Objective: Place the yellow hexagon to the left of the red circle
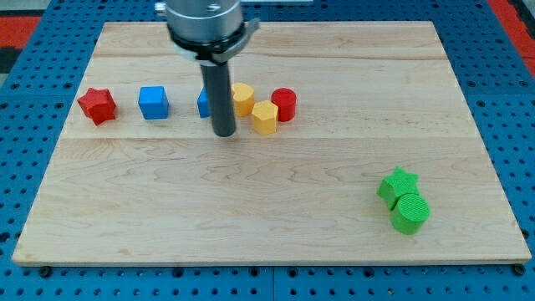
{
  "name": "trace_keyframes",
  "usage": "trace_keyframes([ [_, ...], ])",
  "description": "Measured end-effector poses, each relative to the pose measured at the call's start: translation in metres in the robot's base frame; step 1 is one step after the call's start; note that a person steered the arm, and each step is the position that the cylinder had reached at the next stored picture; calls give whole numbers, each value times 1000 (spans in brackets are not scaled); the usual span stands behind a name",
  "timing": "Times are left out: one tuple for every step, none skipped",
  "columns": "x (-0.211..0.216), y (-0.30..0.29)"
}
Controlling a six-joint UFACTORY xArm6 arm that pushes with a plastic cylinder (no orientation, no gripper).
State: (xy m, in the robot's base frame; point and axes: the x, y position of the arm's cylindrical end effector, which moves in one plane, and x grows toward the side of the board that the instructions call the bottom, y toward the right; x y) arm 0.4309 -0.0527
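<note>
Touching the red circle at its lower left, the yellow hexagon is judged nearly placed; my tip, a gripperless rod, is seen just left.

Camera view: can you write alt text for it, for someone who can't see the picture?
A dark rod, my tip, rests on a wooden board just left of a yellow hexagon beside a red circle. Another yellow block, two blue blocks, a red star and two green blocks lie around.

1 cam | high front, angled down | mid-range | whole board in frame
</note>
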Motion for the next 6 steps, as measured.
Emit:
trace_keyframes([
  [0, 30],
  [2, 74],
  [2, 117],
  [2, 149],
  [21, 78],
  [18, 31],
])
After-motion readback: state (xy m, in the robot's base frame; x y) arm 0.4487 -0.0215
